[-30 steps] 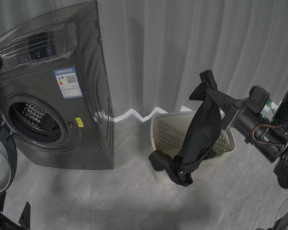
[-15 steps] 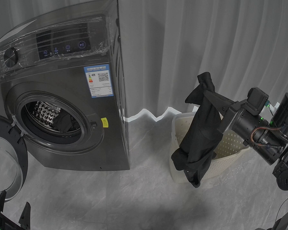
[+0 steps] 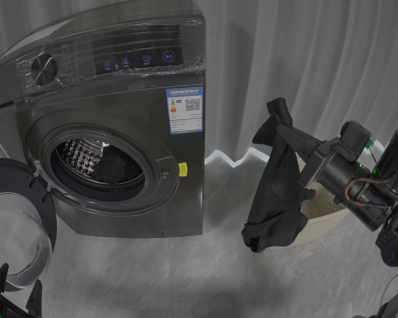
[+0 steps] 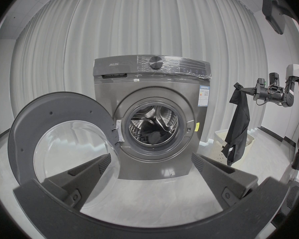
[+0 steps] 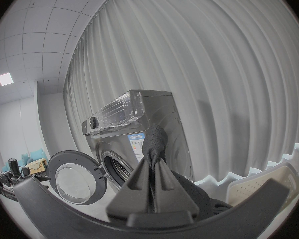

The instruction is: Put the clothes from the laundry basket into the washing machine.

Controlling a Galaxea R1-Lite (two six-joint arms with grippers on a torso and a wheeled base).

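Firmly shut, the right gripper (image 3: pixel 282 130) pinched the top of a black garment (image 3: pixel 278 186), which hung straight down beneath it, near the white laundry basket (image 3: pixel 323 208) below. Off to that gripper's left stood the washing machine (image 3: pixel 132 98), its door (image 3: pixel 13 177) swung open, with dark clothes (image 3: pixel 115 168) in the drum. The left gripper (image 4: pixel 150 156) sat low, facing the machine, its fingers spread apart.

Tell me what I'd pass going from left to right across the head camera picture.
Open washer door → drum opening → blue label on the washer front → hanging black garment → laundry basket.
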